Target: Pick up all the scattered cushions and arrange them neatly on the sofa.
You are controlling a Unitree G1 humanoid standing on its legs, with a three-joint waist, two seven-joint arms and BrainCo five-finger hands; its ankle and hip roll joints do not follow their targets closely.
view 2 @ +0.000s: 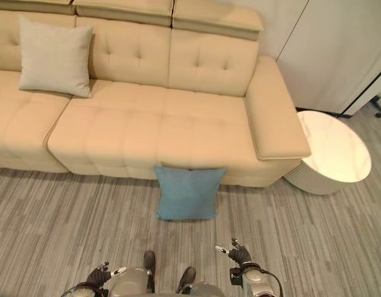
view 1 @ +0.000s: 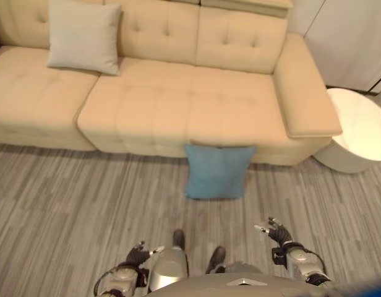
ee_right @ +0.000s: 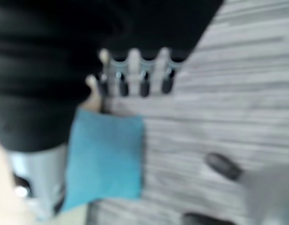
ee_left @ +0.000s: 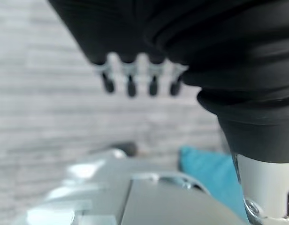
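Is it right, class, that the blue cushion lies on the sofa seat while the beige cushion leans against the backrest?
Not quite. The blue cushion stands on the floor, propped against the front of the sofa, as the right eye view shows. The beige cushion does lean against the backrest.

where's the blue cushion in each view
Left eye view: blue cushion on the floor, leaning against the sofa front.
Right eye view: same spot.
Left wrist view: a corner.
Right wrist view: past the fingers.
Shared landmark: the striped floor.
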